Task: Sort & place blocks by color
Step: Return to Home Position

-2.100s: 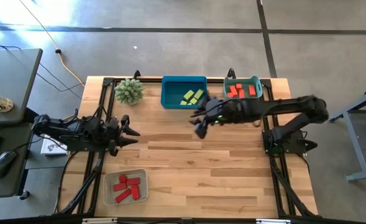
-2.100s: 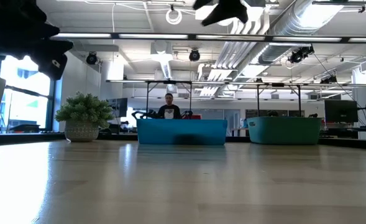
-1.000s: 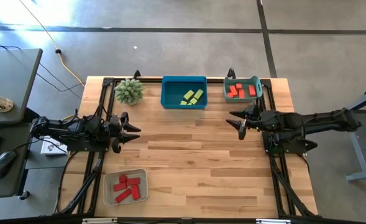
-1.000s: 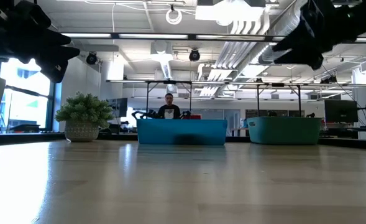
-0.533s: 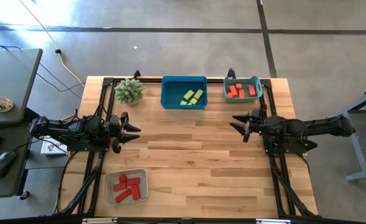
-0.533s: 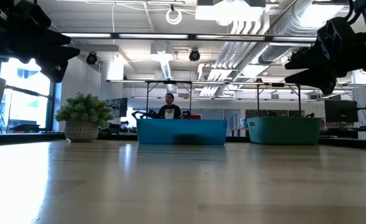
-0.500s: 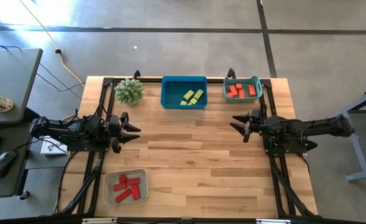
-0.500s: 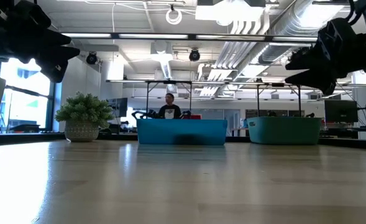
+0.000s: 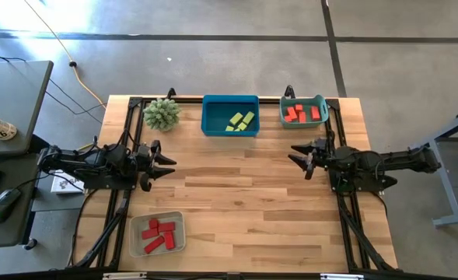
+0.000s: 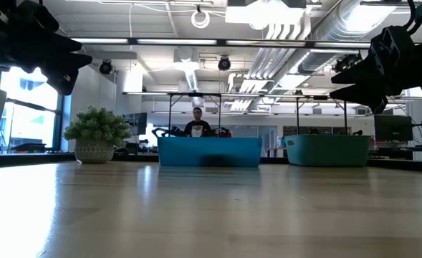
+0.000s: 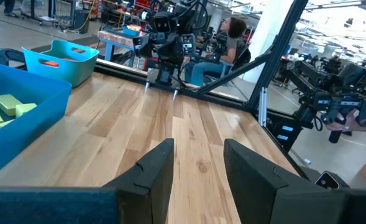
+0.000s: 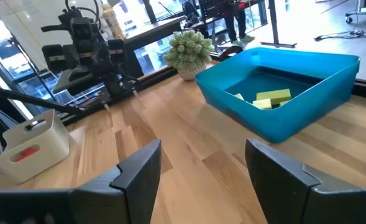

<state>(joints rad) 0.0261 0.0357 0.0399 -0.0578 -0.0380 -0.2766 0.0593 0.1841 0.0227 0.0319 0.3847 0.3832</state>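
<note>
When read from the near edge: got red blocks (image 9: 159, 232) piled in gray tray (image 9: 135, 222) at near left of table (image 9: 236, 202), all inside the walls. Mid-depth, seeing left gripper (image 9: 165, 160) hovering over left edge, pointing inward, fingers (image 11: 155, 168) spread, nothing between. Same depth on right side, seeing right gripper (image 9: 298, 156) above right edge, pointing inward, fingers (image 12: 139, 165) spread, likewise carrying nothing. Well apart from each other. Far edge, left to right: spiky plant (image 9: 161, 113), then blue bin (image 9: 230, 99) holding yellow-green blocks (image 9: 242, 121), then teal bin (image 9: 282, 113) holding orange blocks (image 9: 302, 113). Bins near each other, not touching. Beyond table, seeing a person (image 10: 197, 123) behind blue bin in low view.
</note>
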